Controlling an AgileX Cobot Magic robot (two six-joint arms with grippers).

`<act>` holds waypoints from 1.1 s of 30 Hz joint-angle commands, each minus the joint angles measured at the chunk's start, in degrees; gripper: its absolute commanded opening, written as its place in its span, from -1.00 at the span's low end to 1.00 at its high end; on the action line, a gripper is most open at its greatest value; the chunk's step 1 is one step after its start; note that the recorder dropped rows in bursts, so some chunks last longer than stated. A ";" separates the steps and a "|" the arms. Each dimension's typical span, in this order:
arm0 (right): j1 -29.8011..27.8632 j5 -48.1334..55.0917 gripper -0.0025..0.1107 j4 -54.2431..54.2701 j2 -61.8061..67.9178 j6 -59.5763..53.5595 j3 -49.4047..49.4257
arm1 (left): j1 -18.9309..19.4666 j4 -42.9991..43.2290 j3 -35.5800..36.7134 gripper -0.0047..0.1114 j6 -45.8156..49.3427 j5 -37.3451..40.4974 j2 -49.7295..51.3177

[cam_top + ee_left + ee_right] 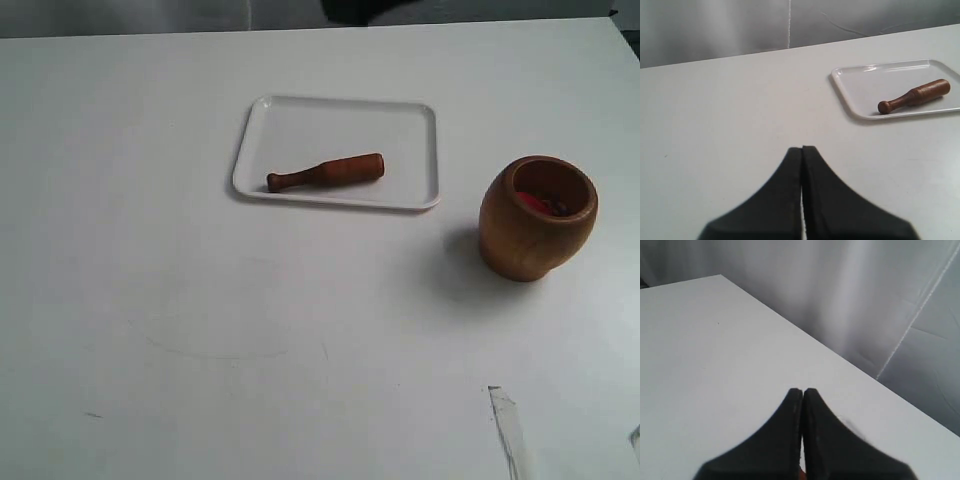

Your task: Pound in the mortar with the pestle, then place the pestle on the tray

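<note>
With left end effector (pixel 802 150) and right end effector (pixel 803 391) clenched empty, the pestle (pixel 326 171) lying in the tray (pixel 300 120) and the mortar (pixel 537 218) beside the tray, an off-centre pinch could roll the round pestle away.

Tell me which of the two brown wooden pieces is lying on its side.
The pestle, flat in the white tray; the mortar stands upright on the table, mouth up, outside the tray.
</note>
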 commanded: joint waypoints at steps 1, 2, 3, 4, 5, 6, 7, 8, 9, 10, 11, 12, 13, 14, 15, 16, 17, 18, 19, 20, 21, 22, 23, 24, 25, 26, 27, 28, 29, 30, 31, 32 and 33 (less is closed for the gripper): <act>0.11 -1.22 -0.96 -3.49 -6.65 0.25 5.96 | -0.44 -0.42 0.03 -0.92 -0.47 -0.17 -0.07; 0.11 -1.22 -0.96 -3.78 -8.36 0.57 7.24 | -0.44 -0.42 0.03 -0.92 -0.47 -0.17 -0.07; 0.11 -1.10 -0.96 -4.01 -10.12 0.72 8.47 | -0.44 -0.42 0.03 -0.92 -0.47 -0.17 -0.07; 0.11 -0.82 -0.96 -4.40 -11.88 0.72 9.40 | -0.44 -0.42 0.03 -0.92 -0.47 -0.17 -0.07; 0.11 -0.59 -0.96 -4.57 -13.59 0.72 10.73 | -0.44 -0.42 0.03 -0.92 -0.47 -0.17 -0.07; 0.11 -0.14 -0.96 -4.57 -15.27 0.72 11.59 | -0.44 -0.42 0.03 -0.92 -0.47 -0.17 -0.07; 0.11 0.48 -0.96 -4.57 -16.57 0.72 12.63 | -0.44 -0.42 0.03 -0.92 -0.47 -0.17 -0.07; 0.11 1.79 -0.96 -4.57 -18.45 1.30 13.92 | -0.44 -0.42 0.03 -0.92 -0.47 -0.17 -0.07; 0.11 2.84 -0.96 -4.32 -19.65 1.70 14.89 | -0.44 -0.42 0.03 -0.92 -0.47 -0.17 -0.07; 0.11 3.99 -0.96 -3.96 -20.79 1.83 15.89 | -0.44 -0.42 0.03 -0.92 -0.47 -0.17 -0.07; 0.11 5.71 -0.96 -3.83 -22.27 1.83 17.60 | -0.44 -0.42 0.03 -0.92 -0.47 -0.17 -0.07; 0.11 6.67 -0.96 -3.74 -23.26 1.83 18.85 | -0.44 -0.42 0.03 -0.92 -0.47 -0.17 -0.07; 0.11 7.55 -0.96 -3.74 -24.46 1.83 20.18 | -0.44 -0.42 0.03 -0.92 -0.47 -0.17 -0.07; 0.11 8.37 -0.96 -3.74 -25.48 1.83 22.30 | -0.44 -0.42 0.03 -0.92 -0.47 -0.17 -0.07; 0.11 8.65 -0.96 -3.53 -26.34 1.97 23.77 | -0.44 -0.42 0.03 -0.92 -0.47 -0.17 -0.07; 0.11 9.05 -0.96 -2.74 -26.98 1.97 25.53 | -0.44 -0.42 0.03 -0.92 -0.47 -0.17 -0.07; 0.11 9.19 -0.96 -1.69 -27.42 2.26 27.25 | -0.44 -0.42 0.03 -0.92 -0.47 -0.17 -0.07; 0.11 9.19 -0.96 -0.75 -27.69 2.93 28.94 | -0.44 -0.42 0.03 -0.92 -0.47 -0.17 -0.07; 0.11 9.19 -0.96 0.81 -27.69 3.17 30.47 | -0.44 -0.42 0.03 -0.92 -0.47 -0.17 -0.07; 0.11 9.19 -0.96 2.68 -27.69 3.22 31.87 | -0.44 -0.42 0.03 -0.92 -0.47 -0.17 -0.07; 0.11 9.19 -0.96 4.73 -27.69 3.22 32.96 | -0.44 -0.42 0.03 -0.92 -0.47 -0.17 -0.07; 0.11 9.19 -0.96 7.13 -27.69 3.22 34.18 | -0.44 -0.42 0.03 -0.92 -0.47 -0.17 -0.07; 0.11 9.19 -0.96 9.13 -27.69 3.22 35.25 | -0.44 -0.42 0.03 -0.92 -0.47 -0.17 -0.07; 0.11 9.19 -0.96 10.33 -27.69 3.22 35.93 | -0.44 -0.42 0.03 -0.92 -0.47 -0.17 -0.07; 0.11 9.19 -0.96 11.02 -27.69 3.22 36.62 | -0.44 -0.42 0.03 -0.92 -0.47 -0.17 -0.07; 0.11 9.19 -0.96 11.82 -27.69 3.22 37.09 | -0.44 -0.42 0.03 -0.92 -0.47 -0.17 -0.07; 0.11 9.19 -0.96 12.25 -27.69 3.22 37.48 | -0.44 -0.42 0.03 -0.92 -0.47 -0.17 -0.07; 0.11 9.30 -0.96 12.45 -27.69 3.22 37.53 | -0.44 -0.42 0.03 -0.92 -0.47 -0.17 -0.07; 0.11 9.45 -0.96 12.45 -27.69 3.22 37.53 | -0.44 -0.42 0.03 -0.92 -0.47 -0.17 -0.07; 0.11 9.28 -0.96 12.45 -27.69 3.22 37.53 | -0.44 -0.42 0.03 -0.92 -0.47 -0.17 -0.07; 0.11 9.05 -0.96 12.45 -27.69 3.22 37.53 | -0.44 -0.42 0.03 -0.92 -0.47 -0.17 -0.07; 0.11 9.05 -0.96 12.45 -27.69 3.22 37.53 | -0.44 -0.42 0.03 -0.92 -0.47 -0.17 -0.07; 0.11 9.06 -0.96 12.45 -27.69 3.39 37.53 | -0.44 -0.42 0.03 -0.92 -0.47 -0.17 -0.07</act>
